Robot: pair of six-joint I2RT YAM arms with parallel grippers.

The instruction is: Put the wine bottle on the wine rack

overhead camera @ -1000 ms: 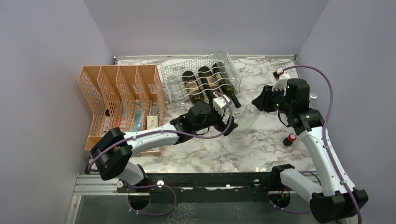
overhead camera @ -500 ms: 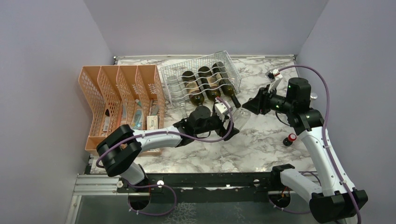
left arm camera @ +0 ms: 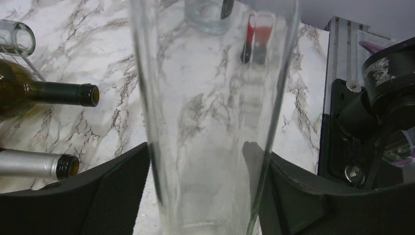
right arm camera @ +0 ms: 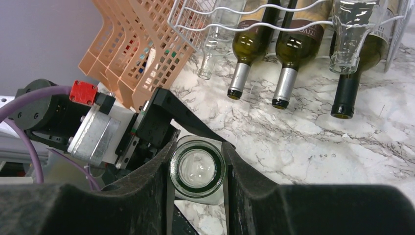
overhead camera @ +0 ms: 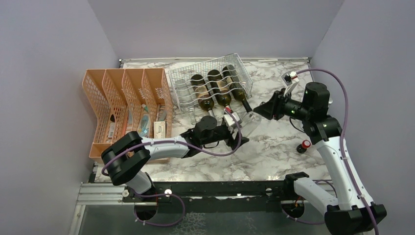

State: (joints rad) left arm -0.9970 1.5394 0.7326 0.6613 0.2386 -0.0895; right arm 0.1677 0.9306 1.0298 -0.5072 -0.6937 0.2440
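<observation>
Bottle (left arm camera: 210, 122), clear glass, spans the gap between the two tools over the counter (overhead camera: 274, 156), just in front of the rack (overhead camera: 178, 85) and outside it. Right tool (right arm camera: 197, 169) is clamped on its mouth end. Left tool (left arm camera: 208, 196) brackets its body, one finger on each side; whether they press the glass cannot be told. Dark bottles (overhead camera: 215, 90) lie in the rack's cradles.

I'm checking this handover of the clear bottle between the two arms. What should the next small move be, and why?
Probably close the left fingers firmly on the clear bottle before the right fingers release. The left pair flanks its body, but firm contact isn't evident, while the right pair clamps its neck at the mouth.
</observation>
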